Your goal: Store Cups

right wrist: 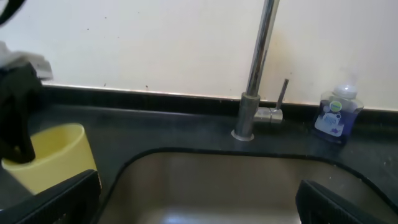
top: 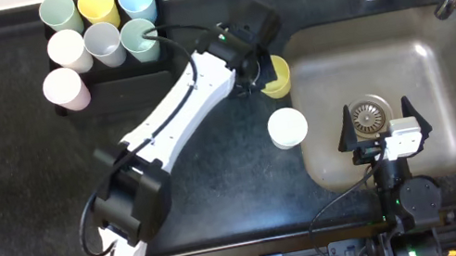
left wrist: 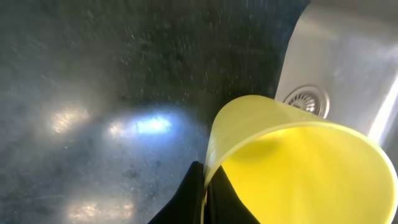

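Left gripper clamped on the yellow plastic cup at its rim.
Likely light, slick, thin-walled (squeeze gently); right gripper stands with fingers apart.

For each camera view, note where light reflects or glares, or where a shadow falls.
Top view: the steel sink reflects light softly. Left wrist view: lamp reflections glare on the dark counter, and light glows through the yellow cup. Right wrist view: the wall is bright, the sink bowl below it dimmer.
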`<control>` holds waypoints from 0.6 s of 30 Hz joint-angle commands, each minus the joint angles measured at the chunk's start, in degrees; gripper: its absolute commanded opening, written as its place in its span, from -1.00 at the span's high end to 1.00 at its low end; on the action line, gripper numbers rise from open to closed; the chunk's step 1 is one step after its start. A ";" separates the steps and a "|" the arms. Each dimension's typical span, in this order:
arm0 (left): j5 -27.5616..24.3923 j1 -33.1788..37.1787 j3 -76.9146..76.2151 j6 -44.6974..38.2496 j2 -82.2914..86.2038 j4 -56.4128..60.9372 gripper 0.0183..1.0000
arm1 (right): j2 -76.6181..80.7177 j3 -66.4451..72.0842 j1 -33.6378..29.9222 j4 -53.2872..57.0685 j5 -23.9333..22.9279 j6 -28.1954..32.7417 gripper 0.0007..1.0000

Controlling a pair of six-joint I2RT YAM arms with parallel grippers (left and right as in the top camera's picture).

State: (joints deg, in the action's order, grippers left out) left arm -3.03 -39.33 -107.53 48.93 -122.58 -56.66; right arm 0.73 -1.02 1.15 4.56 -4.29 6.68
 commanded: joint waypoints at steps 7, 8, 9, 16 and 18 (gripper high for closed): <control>5.29 17.14 -4.26 -0.87 12.59 -10.84 0.96 | -0.52 0.74 -0.20 -0.28 0.39 0.20 -1.00; 5.35 19.47 -4.26 -0.90 13.20 -12.20 0.96 | -0.52 0.74 -0.22 -0.28 0.39 0.20 -0.99; 5.53 21.90 -4.26 -0.90 13.62 -13.55 0.96 | -0.52 0.74 -0.22 -0.28 0.39 0.20 -1.00; 5.66 34.77 -2.95 -0.98 13.44 -20.02 0.96 | -0.52 0.74 -0.22 -0.28 0.39 0.17 -0.99; 5.70 36.52 -2.08 -1.40 13.27 -20.41 0.96 | -0.52 0.74 -0.22 -0.28 0.39 0.20 -1.00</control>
State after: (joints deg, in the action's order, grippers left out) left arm 2.28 -4.14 -110.65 48.90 -109.32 -76.40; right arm 0.73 -1.02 1.15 4.56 -4.27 6.68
